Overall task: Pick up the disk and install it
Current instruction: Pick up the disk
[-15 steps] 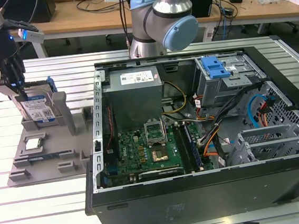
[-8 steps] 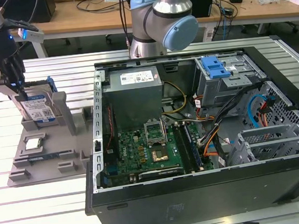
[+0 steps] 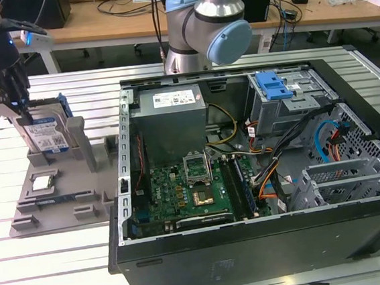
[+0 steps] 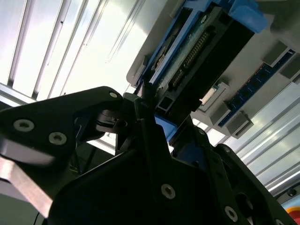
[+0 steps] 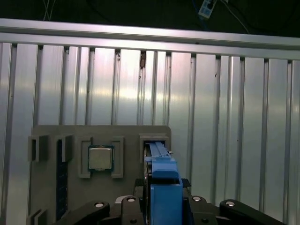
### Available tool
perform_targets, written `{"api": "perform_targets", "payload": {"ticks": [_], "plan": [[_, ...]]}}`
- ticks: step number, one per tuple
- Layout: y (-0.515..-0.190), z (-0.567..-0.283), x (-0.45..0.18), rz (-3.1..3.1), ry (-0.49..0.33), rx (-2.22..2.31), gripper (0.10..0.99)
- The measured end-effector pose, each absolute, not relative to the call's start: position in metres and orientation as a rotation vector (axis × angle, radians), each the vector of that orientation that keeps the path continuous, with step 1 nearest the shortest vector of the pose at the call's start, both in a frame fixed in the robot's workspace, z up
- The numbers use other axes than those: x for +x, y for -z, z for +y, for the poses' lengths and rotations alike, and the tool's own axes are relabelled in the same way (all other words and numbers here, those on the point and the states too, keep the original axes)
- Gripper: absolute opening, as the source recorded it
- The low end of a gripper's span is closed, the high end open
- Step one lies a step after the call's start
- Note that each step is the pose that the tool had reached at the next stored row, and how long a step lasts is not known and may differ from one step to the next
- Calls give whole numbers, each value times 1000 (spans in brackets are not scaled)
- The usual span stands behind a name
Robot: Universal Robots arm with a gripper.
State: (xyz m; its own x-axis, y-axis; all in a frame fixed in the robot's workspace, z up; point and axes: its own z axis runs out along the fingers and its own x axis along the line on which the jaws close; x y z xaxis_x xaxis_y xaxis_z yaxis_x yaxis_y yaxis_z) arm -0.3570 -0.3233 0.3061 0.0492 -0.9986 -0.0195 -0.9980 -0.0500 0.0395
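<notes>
Gripper [image 3: 13, 109] is clamped on the top edge of the disk [image 3: 47, 136], which stands upright in the tray [image 3: 80, 190]; best lifted straight up, square to the tray, to avoid binding

At the upper left of the frame, the gripper [image 3: 11, 104] pinches the top edge of the disk [image 3: 45, 136], which stands upright in a gray tray [image 3: 67, 195] on the tabletop [image 3: 53, 263].

We note the disk [image 3: 44, 135]: bare silver metal, glossy paper label, smooth blue plastic rails. We log the holder tray [image 3: 80, 188] as matt grey plastic, the table [image 3: 40, 265] as shiny ribbed aluminium, the gripper [image 3: 9, 100] matt black, the computer case [image 3: 254, 251] dark matt metal.
</notes>
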Motion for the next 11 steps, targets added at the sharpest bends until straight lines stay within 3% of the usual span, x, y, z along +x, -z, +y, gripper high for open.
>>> {"api": "perform_targets", "payload": {"ticks": [11], "plan": [[-320,-323,-357,-2155,65,2264,369]]}}
